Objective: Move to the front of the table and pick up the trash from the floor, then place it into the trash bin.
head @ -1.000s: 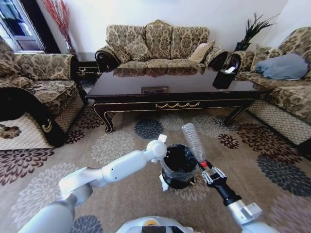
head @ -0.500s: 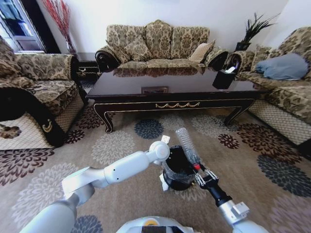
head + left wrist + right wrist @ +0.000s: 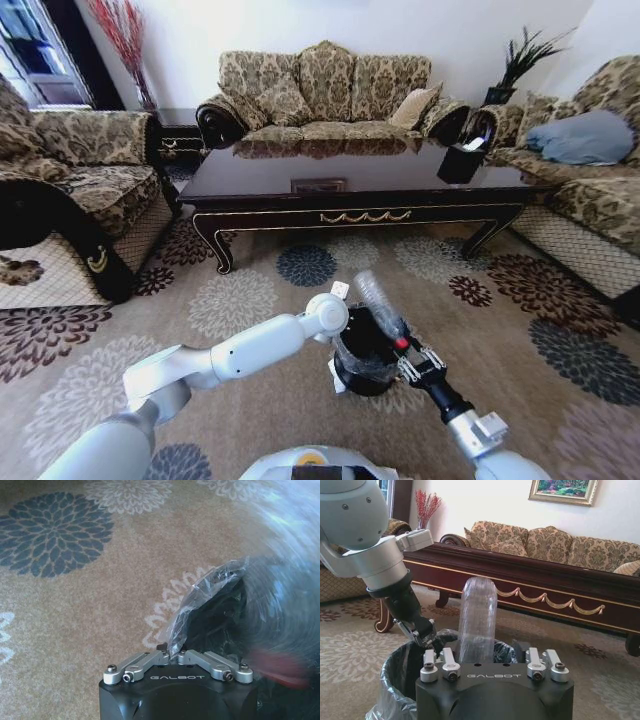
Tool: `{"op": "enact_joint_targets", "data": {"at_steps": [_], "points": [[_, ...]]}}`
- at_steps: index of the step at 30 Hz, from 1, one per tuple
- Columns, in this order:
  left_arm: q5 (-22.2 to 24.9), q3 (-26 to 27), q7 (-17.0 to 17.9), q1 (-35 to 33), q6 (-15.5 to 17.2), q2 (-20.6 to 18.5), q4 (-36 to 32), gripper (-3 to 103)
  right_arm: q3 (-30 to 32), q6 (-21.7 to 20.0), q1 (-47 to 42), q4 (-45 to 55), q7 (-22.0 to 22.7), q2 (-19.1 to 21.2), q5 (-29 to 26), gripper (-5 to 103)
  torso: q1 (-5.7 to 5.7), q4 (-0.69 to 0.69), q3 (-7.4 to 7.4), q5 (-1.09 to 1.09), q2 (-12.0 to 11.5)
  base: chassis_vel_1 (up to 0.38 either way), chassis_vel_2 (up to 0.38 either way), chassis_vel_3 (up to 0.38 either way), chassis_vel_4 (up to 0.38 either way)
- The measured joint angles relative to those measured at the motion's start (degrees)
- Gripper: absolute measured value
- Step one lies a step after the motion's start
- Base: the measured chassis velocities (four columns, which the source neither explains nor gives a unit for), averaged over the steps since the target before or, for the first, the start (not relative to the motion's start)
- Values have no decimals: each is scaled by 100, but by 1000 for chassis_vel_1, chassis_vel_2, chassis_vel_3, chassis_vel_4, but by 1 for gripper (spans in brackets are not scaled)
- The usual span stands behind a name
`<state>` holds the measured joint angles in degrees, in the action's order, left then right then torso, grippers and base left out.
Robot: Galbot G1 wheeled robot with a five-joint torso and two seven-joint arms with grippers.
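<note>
Two grippers at the trash bin [image 3: 365, 352]. Right gripper [image 3: 408, 357] — now letting go of a clear plastic bottle [image 3: 375, 300] with a red-capped neck — has carried it from the bin's 3 o'clock side over the rim; release is under way. Left gripper [image 3: 426, 636] pinches the bin's liner [image 3: 200, 592] at 10 o'clock.

Glossy dark wood table [image 3: 300, 178], clear ribbed plastic bottle [image 3: 477, 617], crinkly thin plastic bin liner [image 3: 390, 690]
</note>
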<state>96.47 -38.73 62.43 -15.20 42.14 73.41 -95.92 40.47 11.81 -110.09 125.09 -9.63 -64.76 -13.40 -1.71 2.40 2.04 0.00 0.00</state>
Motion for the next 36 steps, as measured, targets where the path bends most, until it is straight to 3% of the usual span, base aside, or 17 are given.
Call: {"op": "enact_joint_targets", "data": {"at_steps": [1,2,5,8,10,13,16,24,31,36], "points": [[0,0,0,0,0,0,0,2,0,0,0,0,0,0,0,57,0,0,0,0,0,0,0,0,0],[-15,-7,-8,-40,0,-29,-38,2,-14,-1,-2,-1,0,-16,26,68,0,1,0,0,0,0,0,0,0],[-40,4,-12,-93,0,-60,-47,2,-15,-1,-23,-1,0,-24,40,74,0,1,0,0,0,0,0,0,0],[-52,86,10,-127,1,-113,-45,2,20,7,-76,37,0,-19,44,90,0,1,0,0,0,0,0,0,0],[-51,118,10,-128,1,-134,-46,2,39,13,-90,60,0,-19,40,90,0,1,0,-1,0,0,0,0,0],[-40,291,9,-128,1,-259,-38,2,100,29,-129,132,5,-36,7,99,0,2,0,-1,0,0,0,0,0],[-43,478,14,-151,1,-390,-10,2,131,32,-131,151,22,-61,-41,99,0,2,0,-1,0,0,0,0,0],[-158,1201,-83,-613,1,-1197,-482,2,239,32,39,-42,65,-244,-334,100,0,1,0,-2,0,0,0,0,0],[-421,2171,-335,-1633,1,-1925,-1140,2,133,0,396,-738,106,-302,-417,100,0,1,0,-2,0,0,0,0,0],[-670,3270,-583,-2578,1,-2480,-1594,2,-71,-91,808,-1571,162,-242,-497,100,0,0,0,0,0,0,0,0,0]]}}
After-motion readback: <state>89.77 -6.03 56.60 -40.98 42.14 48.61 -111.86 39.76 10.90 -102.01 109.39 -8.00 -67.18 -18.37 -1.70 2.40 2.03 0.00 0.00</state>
